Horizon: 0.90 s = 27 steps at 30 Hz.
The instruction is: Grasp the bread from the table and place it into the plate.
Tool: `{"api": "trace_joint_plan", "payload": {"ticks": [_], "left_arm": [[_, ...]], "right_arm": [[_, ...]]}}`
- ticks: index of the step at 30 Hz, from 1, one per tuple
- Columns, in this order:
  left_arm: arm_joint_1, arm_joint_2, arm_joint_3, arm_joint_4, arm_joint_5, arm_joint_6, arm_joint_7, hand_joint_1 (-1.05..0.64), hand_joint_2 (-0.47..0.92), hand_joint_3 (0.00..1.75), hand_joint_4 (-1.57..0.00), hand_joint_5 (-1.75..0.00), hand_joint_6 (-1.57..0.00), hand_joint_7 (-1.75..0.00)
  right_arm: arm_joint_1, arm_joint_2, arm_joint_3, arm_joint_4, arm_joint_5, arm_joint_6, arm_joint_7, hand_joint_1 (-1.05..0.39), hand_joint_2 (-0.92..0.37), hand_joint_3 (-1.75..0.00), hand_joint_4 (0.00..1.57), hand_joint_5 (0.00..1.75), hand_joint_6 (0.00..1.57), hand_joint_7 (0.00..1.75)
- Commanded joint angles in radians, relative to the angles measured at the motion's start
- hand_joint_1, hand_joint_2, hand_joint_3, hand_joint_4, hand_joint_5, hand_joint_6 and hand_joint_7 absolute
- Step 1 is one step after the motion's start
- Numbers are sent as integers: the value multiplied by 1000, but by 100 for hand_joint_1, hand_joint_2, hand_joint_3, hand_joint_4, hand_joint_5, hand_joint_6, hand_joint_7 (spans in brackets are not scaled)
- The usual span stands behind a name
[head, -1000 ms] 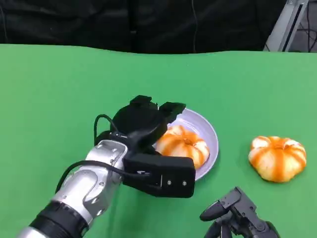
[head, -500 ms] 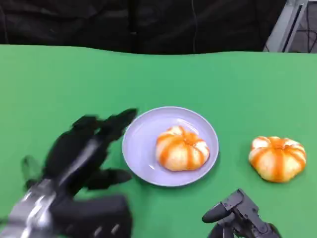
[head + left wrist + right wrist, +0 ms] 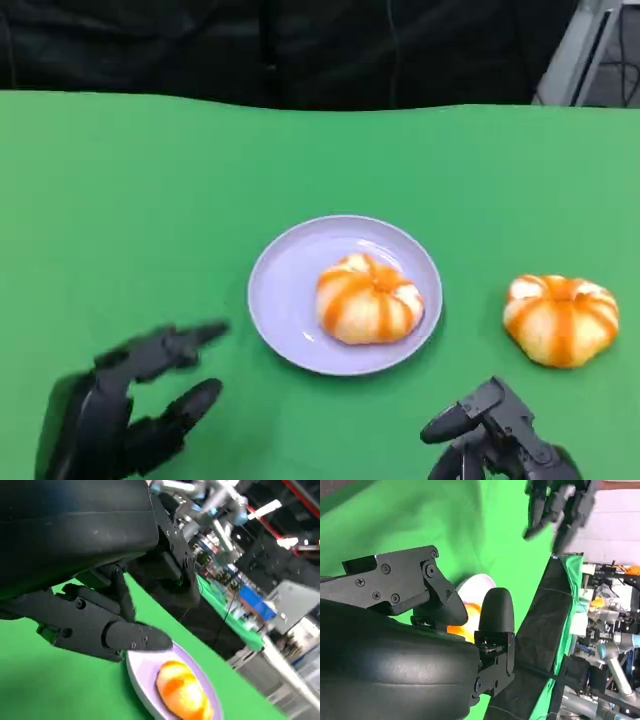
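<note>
While one bun point(image 3: 368, 299) sits in the plate point(image 3: 285, 290), right of its centre, a second bun point(image 3: 560, 319) lies on the green table point(image 3: 150, 180), well apart from the plate on the robot's right. Left hand point(image 3: 120, 415) at the near left edge, off the plate, fingers point(image 3: 190, 338) spread and pointing toward the plate rim; holds nothing. Left wrist view: a fingertip point(image 3: 140, 637) just beside the plate point(image 3: 145, 672) rim, bun point(image 3: 182, 690) inside it. Right hand point(image 3: 495, 435) low at the near right edge, short of the second bun and not touching it; fingers apart, nothing in them. Right wrist view: bun point(image 3: 462, 622) and plate point(image 3: 475, 582) partly hidden behind the fingers point(image 3: 492, 610); left hand point(image 3: 560, 505) across the table.
</note>
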Motion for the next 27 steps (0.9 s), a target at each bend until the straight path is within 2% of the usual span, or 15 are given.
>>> {"api": "trace_joint_plan", "payload": {"ticks": [1, 6, 20, 27], "left_arm": [[-7, -60, 12, 75, -141, -60, -50, -16, 52, 118, -86, -171, -82, -134], [-34, -82, 16, 135, -210, -119, -129, -15, 45, 131, -82, -174, -77, -146], [-42, -113, 58, 164, -239, -151, -224, -15, 41, 134, -85, -173, -81, -146], [-47, -124, 69, 185, -252, -173, -255, -14, 35, 142, -86, -170, -82, -145]], "right_arm": [[-5, -24, -29, 4, 25, -9, 11, -4, -92, -115, 30, 175, 10, 175], [-13, -28, -40, 21, 38, -30, 22, -4, -92, -115, 30, 175, 11, 175], [-8, -24, -41, 24, 46, -38, 33, -5, -92, -114, 30, 175, 11, 175], [0, -20, -36, 21, 42, -33, 30, -5, -92, -114, 32, 175, 12, 175]]}}
